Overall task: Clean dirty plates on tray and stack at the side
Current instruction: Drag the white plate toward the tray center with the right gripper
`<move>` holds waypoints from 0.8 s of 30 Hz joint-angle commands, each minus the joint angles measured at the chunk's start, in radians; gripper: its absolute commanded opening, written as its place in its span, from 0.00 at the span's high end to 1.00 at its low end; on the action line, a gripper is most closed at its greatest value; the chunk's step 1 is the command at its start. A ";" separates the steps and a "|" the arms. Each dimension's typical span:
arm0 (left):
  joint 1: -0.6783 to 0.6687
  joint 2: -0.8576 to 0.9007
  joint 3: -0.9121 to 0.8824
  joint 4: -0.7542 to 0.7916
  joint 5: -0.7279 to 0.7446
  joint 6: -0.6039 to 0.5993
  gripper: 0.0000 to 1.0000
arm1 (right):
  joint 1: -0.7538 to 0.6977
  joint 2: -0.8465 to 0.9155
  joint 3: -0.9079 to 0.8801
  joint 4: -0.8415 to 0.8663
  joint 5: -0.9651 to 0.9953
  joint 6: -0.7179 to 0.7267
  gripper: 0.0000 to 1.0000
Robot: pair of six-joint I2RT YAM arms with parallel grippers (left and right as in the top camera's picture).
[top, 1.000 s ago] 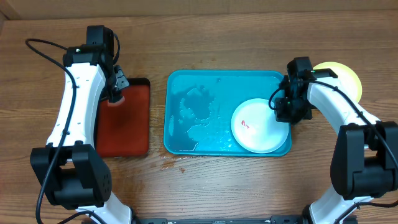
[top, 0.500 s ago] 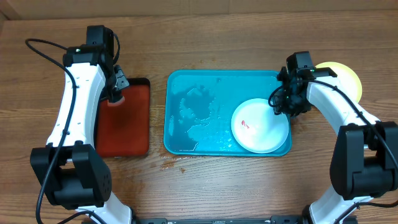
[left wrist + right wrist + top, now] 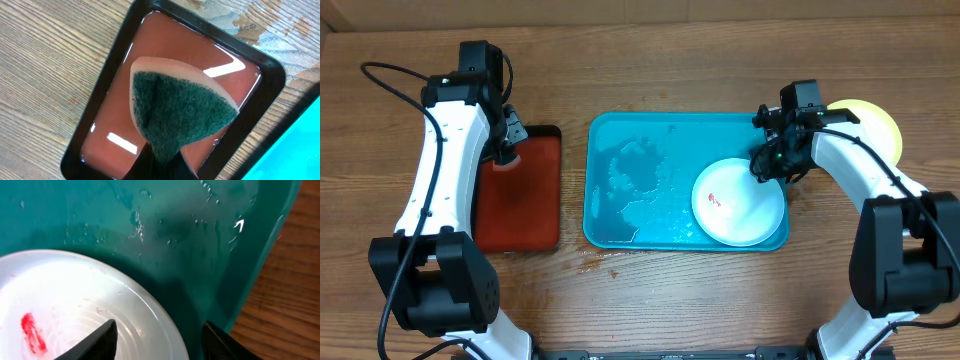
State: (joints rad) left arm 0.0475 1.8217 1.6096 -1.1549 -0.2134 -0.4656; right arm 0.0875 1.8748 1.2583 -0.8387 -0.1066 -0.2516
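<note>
Overhead, my right gripper (image 3: 767, 165) hangs over the upper right rim of the plate (image 3: 735, 205). The plate lies in the right end of the blue tray (image 3: 620, 130), close to its near right corner. It is white with 1 red smear (image 3: 713, 200) left of its middle.

From the right wrist, my 2 fingers (image 3: 102, 340) stand wide apart and hold nothing. The plate's rim and a strip of wet tray floor lie between them. I cannot tell whether either tip touches the plate.

Off the tray, to the right of its far right corner, a yellow-green plate (image 3: 870, 122) sits on the table (image 3: 720, 300), partly behind my right arm.

My left gripper (image 3: 161, 159) is clamped on a sponge (image 3: 175, 105), its green scouring face toward the camera. I hold it above the black-rimmed red tray (image 3: 170, 40), where liquid shines.
</note>
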 commanded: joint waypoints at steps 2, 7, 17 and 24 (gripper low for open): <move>-0.002 0.006 -0.005 0.002 0.004 -0.006 0.96 | 0.003 0.046 0.003 -0.031 0.001 -0.018 0.44; -0.002 0.006 -0.005 0.001 0.004 -0.006 0.96 | 0.003 0.062 0.003 -0.138 0.000 -0.010 0.43; -0.002 0.006 -0.005 0.003 0.004 -0.006 0.96 | 0.003 0.062 0.003 -0.179 -0.004 0.078 0.54; -0.002 0.006 -0.005 0.003 0.004 -0.006 0.96 | 0.003 0.063 0.003 -0.127 -0.013 0.125 0.87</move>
State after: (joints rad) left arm 0.0475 1.8217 1.6096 -1.1545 -0.2134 -0.4656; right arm 0.0875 1.9331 1.2572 -0.9752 -0.1040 -0.1547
